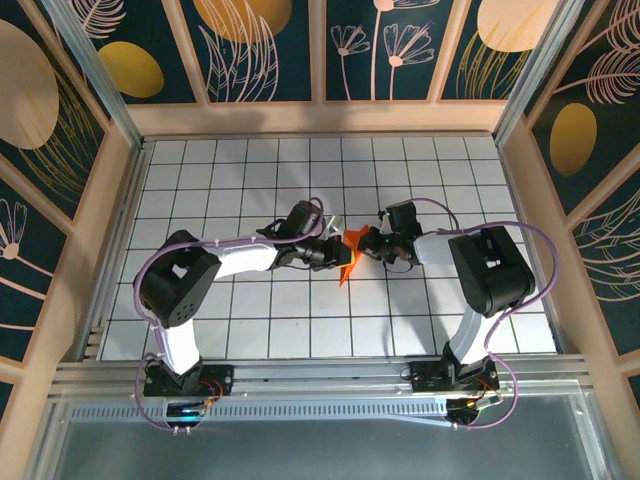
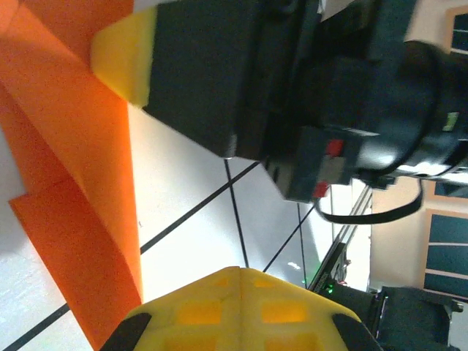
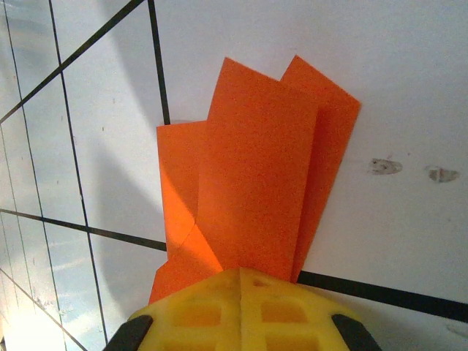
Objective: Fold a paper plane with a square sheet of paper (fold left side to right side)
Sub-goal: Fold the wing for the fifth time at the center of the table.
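The square sheet of paper (image 1: 349, 260) is bright orange and folded into several overlapping layers, and it sits at the middle of the grid table between both arms. My right gripper (image 1: 366, 243) is shut on one end of it. In the right wrist view the paper (image 3: 256, 175) fans out from between the closed yellow fingertips (image 3: 241, 276). My left gripper (image 1: 337, 251) is shut just beside the paper with nothing between its fingers (image 2: 241, 292). In the left wrist view the paper (image 2: 73, 183) stands tilted off the table at the left, with a yellow fingertip of the right gripper (image 2: 124, 58) against it.
The white grid table (image 1: 250, 170) is boxed in by wooden walls (image 1: 115, 200) on three sides. A metal rail (image 1: 320, 375) with both arm bases runs along the near edge. The two wrists are close together at the centre.
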